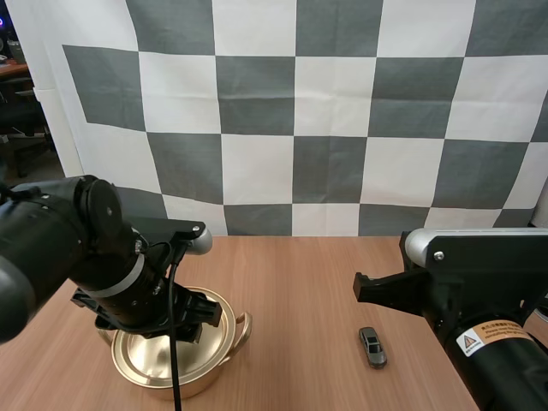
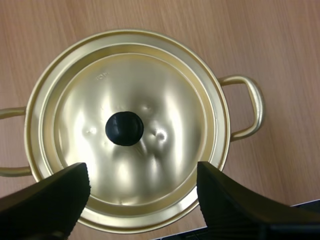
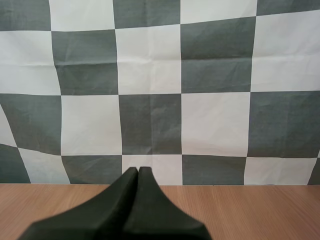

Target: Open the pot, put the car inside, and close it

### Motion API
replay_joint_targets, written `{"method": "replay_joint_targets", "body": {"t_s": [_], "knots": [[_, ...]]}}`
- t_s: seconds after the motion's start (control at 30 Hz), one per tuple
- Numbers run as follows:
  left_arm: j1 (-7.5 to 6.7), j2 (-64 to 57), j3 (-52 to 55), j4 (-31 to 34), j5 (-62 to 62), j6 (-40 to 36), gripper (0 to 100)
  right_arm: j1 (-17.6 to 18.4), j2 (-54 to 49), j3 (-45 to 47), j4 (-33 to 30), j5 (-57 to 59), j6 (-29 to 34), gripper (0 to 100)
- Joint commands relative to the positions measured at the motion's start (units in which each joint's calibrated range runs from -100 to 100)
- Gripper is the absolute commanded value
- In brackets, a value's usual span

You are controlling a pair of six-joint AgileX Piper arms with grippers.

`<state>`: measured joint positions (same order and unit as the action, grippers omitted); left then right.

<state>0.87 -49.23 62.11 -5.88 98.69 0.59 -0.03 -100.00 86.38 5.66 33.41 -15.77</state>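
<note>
A gold pot [image 1: 175,347] stands on the wooden table at the front left, its lid [image 2: 127,130] on and the black knob [image 2: 124,128] in the lid's middle. My left gripper [image 2: 142,172] hangs open straight above the lid, one finger [image 2: 55,197] on each side of the knob and clear of it. A small grey toy car [image 1: 372,347] lies on the table at the front right, beside my right arm. My right gripper [image 3: 138,172] is shut on nothing, its fingers together as one wedge held level over the table.
The pot's side handle [image 2: 247,107] sticks out toward the table's middle. Bare wooden table [image 1: 300,291] lies between the pot and the car. My left arm's bulk [image 1: 103,257] hangs over the pot's rear half.
</note>
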Motion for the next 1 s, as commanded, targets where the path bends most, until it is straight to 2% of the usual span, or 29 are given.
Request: {"method": "replay_joint_targets", "body": {"t_s": [0.0,0.3,0.97], "knots": [[-0.05,1.86,0.07,-0.27,-1.82,0.05,100,-0.04,0.00,-0.02,0.03,0.01,0.07,0],[-0.05,6.80,0.07,-0.27,-11.23,0.41,100,-0.04,0.00,-0.02,0.03,0.01,0.07,0],[-0.05,13.05,0.07,-0.27,-15.98,1.08,100,-0.04,0.00,-0.02,0.03,0.01,0.07,0]]}}
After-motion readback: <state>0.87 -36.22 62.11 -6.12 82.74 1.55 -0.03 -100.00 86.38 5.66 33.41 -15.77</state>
